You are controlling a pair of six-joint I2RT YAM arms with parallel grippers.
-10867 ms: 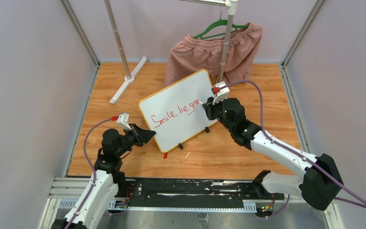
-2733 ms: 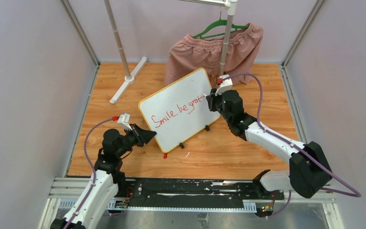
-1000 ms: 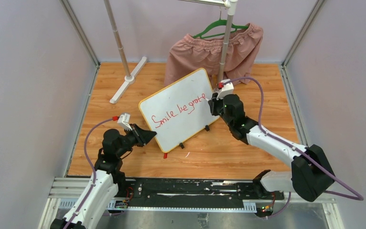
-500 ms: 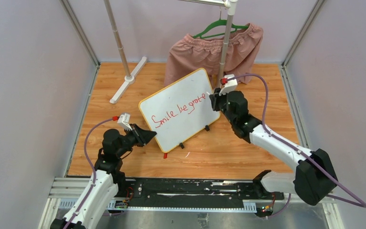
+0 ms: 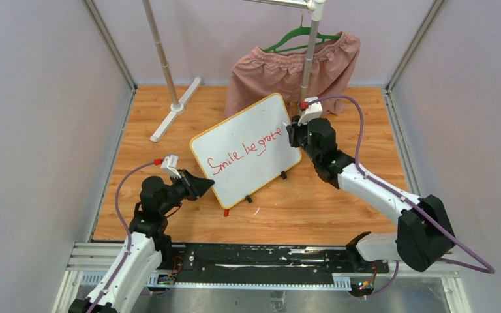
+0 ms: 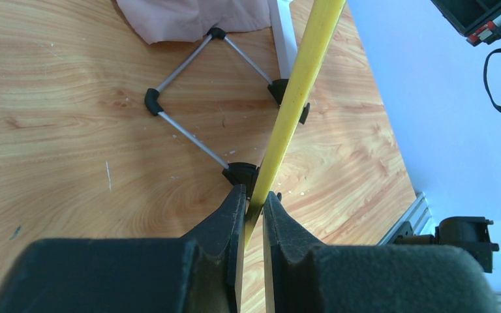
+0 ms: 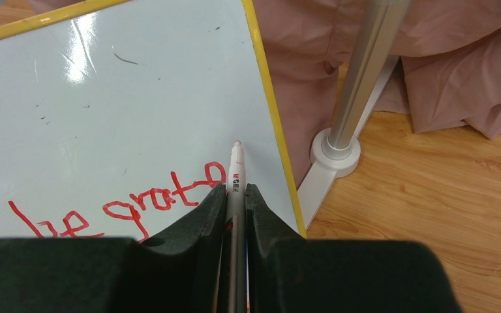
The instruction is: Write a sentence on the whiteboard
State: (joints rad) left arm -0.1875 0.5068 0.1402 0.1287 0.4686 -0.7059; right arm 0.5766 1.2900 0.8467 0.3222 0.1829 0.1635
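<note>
right jaws clamp the marker [image 7: 235, 186]; left jaws pinch the whiteboard [image 5: 248, 124] by its rim. little board is left, so the sentence [image 5: 244, 151] may run off the edge.

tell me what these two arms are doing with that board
The left pincer clamps the whiteboard by its yellow rim partway along the left edge, steadying it. The right pincer holds a marker, tip at the board face just past the last letter. The red writing reads "Smile, be grate", close to the board's edge, apparently unfinished.
</note>
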